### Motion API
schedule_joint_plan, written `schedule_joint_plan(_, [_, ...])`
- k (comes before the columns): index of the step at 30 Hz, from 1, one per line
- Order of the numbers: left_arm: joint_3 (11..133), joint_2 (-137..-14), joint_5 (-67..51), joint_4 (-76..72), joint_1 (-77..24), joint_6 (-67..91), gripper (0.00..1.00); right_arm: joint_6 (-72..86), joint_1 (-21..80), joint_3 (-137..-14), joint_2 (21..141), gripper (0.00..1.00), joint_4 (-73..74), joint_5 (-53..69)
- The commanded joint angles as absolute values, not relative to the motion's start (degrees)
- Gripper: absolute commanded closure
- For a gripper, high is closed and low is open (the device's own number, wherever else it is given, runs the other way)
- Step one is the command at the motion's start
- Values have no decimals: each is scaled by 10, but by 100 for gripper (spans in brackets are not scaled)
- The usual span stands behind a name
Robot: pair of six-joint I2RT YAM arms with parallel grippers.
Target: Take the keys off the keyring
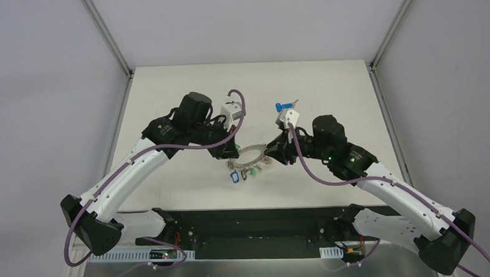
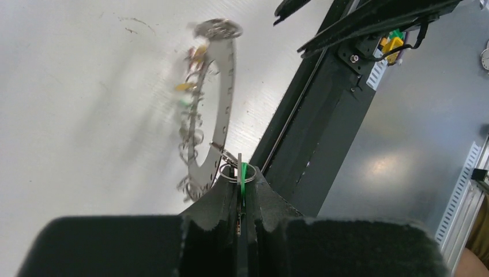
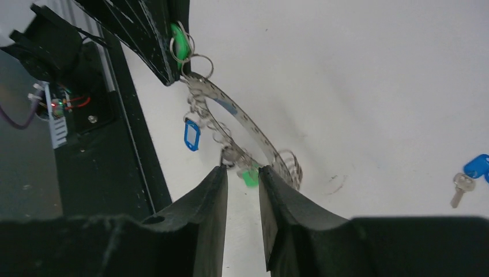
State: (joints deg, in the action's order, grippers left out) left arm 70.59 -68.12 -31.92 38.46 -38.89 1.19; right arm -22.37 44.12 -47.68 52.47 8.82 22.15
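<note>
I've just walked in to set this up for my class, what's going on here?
Two robot arms meet at a large grey perforated metal hoop over the white table. The left end effector is shut on a green-headed key at one end. The right end effector is by the other end; its grip is unclear. A blue-headed key and more keys hang on the hoop, while another blue-headed key lies loose on the table.

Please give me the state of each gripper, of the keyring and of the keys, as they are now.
left gripper: shut on a green key at one end of the keyring.
right gripper: jaws slightly apart by the other end; grip cannot be told.
keyring: lifted off the table, spanning between both grippers.
blue key on ring: hanging from the keyring.
loose blue key: lying on the table, off the keyring.
</note>
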Motion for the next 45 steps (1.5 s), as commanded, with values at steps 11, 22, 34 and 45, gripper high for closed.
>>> schedule_joint_plan(11, [931,-819,-199,628,-397,-84,100,-99,417,-508,574,65,-16,254])
schedule_joint_plan(22, [1059,-873,9,667,-451,-261,100,-23,375,-470,566,65,-65,210])
schedule_joint_plan(34, [943,-808,-6,473,-456,-472,100,25,348,-411,561,64,-218,292])
schedule_joint_plan(45, [707,-681,-107,220,-456,-569,100,55,346,-388,566,66,-306,265])
